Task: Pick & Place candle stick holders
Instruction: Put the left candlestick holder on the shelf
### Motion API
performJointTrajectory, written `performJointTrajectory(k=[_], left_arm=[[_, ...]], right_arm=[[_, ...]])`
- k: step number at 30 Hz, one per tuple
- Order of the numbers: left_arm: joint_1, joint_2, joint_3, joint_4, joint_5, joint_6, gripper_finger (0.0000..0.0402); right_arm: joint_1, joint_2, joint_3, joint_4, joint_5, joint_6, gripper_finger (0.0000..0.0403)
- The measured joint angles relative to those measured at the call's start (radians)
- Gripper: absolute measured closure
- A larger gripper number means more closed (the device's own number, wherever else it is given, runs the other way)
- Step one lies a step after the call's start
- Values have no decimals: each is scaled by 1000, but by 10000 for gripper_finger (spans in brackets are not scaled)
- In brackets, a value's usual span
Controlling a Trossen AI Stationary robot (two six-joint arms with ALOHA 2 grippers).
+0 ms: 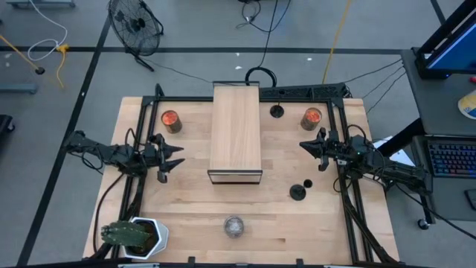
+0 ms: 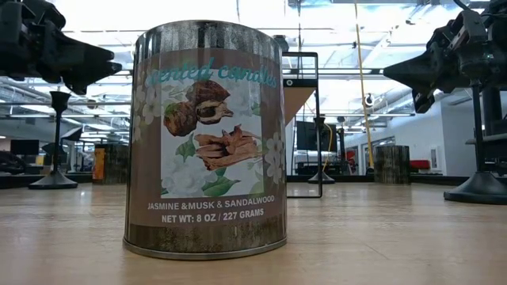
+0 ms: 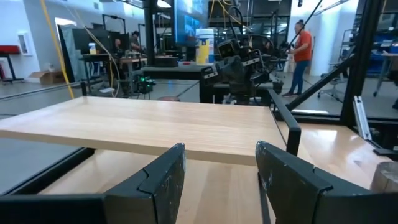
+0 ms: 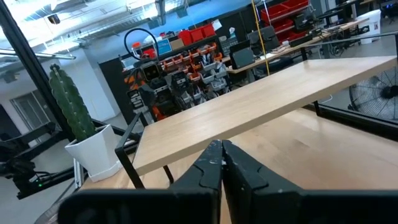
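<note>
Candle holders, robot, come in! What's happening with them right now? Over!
Left claw open, right claw shut, both empty. Three candle holders standing untouched, two on the table's right half, one on the left. Wooden shelf between the arms.

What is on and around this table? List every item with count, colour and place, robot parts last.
candle stick holders: three, black; one at the table's back, right of the wooden shelf, one near the front right, one left of the shelf.
jars: two, brownish with orange tops; back left and back right.
wooden shelf: one, light wood on a black frame; centre.
candle tin: one, silvery; front centre.
cactus: one, green in a white pot; front left corner.
fan: one, black; on the floor behind the table.
left gripper: open, left of the shelf.
right gripper: shut, right of the shelf.
</note>
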Motion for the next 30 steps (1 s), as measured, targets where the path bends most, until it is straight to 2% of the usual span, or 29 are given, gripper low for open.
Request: performJointTrajectory(k=[5, 14, 19, 24, 30], left_arm=[[0, 0, 0, 27, 5, -59, 199], [0, 0, 0, 224, 4, -177, 199], [1, 0, 6, 373, -103, -300, 199], [1, 26, 134, 268, -171, -229, 199], [1, 138, 379, -125, -272, -314, 199]], right_arm=[[0, 0, 0, 0, 0, 1, 403], [0, 0, 0, 0, 4, 55, 403], [0, 0, 0, 0, 4, 54, 403], [0, 0, 0, 0, 5, 54, 403], [0, 0, 0, 1, 5, 54, 403]])
